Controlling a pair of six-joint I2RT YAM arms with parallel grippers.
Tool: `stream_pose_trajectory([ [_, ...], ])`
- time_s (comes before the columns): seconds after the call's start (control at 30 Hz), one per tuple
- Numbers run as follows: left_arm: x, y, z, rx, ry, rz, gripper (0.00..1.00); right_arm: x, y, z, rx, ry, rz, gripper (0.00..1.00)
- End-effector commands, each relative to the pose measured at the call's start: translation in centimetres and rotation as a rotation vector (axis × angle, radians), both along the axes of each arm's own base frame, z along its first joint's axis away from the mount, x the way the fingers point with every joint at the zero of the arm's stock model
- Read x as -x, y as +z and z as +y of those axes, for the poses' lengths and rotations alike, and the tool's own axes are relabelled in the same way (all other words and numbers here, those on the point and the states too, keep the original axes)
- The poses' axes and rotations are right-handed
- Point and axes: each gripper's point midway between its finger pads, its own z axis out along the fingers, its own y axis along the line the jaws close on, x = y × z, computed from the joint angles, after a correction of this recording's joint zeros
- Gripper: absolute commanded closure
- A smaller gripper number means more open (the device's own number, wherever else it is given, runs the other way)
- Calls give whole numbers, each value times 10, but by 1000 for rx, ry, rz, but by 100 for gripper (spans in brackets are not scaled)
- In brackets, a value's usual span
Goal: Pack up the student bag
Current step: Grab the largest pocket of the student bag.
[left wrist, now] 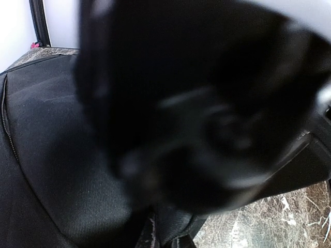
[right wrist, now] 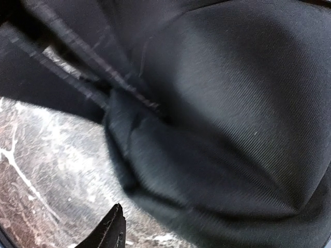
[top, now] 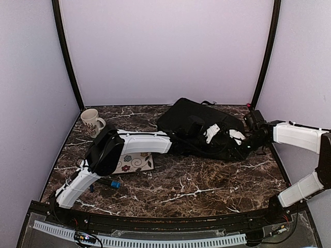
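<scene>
The backpack (top: pixel 186 116) lies flat on the bench (top: pixel 207 191), towards the back and a little right of the middle, its far corner close to the rear wall. It is black cloth, and its near edge is rumpled where both arms meet it.

The left arm stretches across from the near left corner, and the left claw (top: pixel 212 132) sits on the near part of the backpack. Its wrist view is mostly filled by a blurred black shape, with ribbed black cloth and a zip line beside it, so I cannot tell whether this claw is open or closed.

The right arm comes in from the right, and the right claw (top: pixel 236 137) is at the backpack's near right edge, close to the left one. Its wrist view shows folds of black cloth over the marble and one dark fingertip (right wrist: pixel 113 228) at the bottom; its state cannot be told either.

A patterned mug (top: pixel 91 121) stands at the back left. A flowered card (top: pixel 137 163) lies under the left forearm, and a blue pen (top: pixel 113 183) lies nearer the front.
</scene>
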Motion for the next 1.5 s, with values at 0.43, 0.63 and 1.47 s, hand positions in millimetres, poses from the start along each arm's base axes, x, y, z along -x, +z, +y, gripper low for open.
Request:
stream_pose_trajectory([
  [0.43, -3, 41, -8, 96, -14, -36, 100, -29, 6, -2, 68, -82, -136, 90],
  [0.63, -3, 39, -5, 77, -15, -52, 100, -21, 11, -11, 90, -84, -124, 96],
  [1.47, 0, 41, -4, 80, -29, -56, 100, -45, 15, -11, -20, -135, -110, 91],
])
